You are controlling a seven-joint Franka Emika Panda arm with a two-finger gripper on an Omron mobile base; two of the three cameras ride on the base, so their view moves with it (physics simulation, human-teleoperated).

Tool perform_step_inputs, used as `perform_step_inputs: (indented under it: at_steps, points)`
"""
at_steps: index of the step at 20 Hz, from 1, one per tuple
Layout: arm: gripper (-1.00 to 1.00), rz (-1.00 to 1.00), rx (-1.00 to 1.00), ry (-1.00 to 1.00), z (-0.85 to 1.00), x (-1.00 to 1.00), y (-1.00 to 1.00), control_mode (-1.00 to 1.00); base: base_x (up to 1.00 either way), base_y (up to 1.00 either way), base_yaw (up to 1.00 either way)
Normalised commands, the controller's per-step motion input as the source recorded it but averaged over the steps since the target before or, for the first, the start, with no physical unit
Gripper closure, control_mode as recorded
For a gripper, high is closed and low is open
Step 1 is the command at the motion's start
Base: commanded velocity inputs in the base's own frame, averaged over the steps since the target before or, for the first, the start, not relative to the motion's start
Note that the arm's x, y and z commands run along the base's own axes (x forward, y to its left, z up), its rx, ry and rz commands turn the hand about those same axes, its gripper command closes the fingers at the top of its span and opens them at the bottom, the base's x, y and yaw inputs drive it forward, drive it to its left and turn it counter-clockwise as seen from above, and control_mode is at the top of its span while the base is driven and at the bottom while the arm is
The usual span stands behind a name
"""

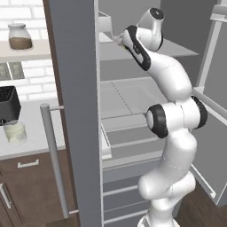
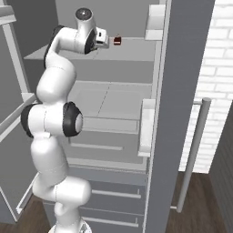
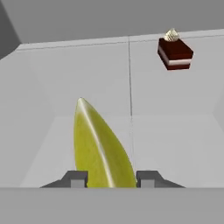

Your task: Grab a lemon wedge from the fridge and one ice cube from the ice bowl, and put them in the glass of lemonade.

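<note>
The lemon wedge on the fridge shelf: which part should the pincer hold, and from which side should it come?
Hold the lemon wedge across its thin flat faces, near the wide end. It points away along the fridge shelf, so come in from the open front, along its length. The pincer already has one finger on each side there; the dark cake block stands apart, further back.

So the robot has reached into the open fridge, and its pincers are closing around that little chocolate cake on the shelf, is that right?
Not quite. The arm has reached into the open fridge, but the gripper sits around the yellow lemon wedge, as the hand view shows. The little chocolate cake stands apart, farther back on the shelf, untouched.
</note>
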Motion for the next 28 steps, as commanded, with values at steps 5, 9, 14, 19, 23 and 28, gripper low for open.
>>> perform_step_inputs:
  at_steps: [5, 9, 14, 19, 23, 28]
  points:
    - [1.0, -0.09, -0.02, -0.23, -0.49, -1.0, -0.01, -1.0, 0.0, 0.0, 0.0]
    - [1.0, -0.03, -0.04, -0.42, -0.35, -1.0, 0.0, -1.0, 0.0, 0.0, 0.0]
    - [1.0, -0.01, 0.0, -0.23, 0.35, -1.0, -0.05, -1.0, 0.0, 0.0, 0.0]
    - [1.0, 0.0, 0.0, -0.09, 0.38, -1.0, -0.03, -1.0, 0.0, 0.0, 0.0]
    - [1.0, 0.0, 0.01, 0.0, 0.4, -1.0, -0.09, -1.0, 0.0, 0.0, 0.0]
    - [1.0, 0.0, 0.01, 0.18, 0.27, -1.0, -0.11, -1.0, 0.0, 0.0, 0.0]
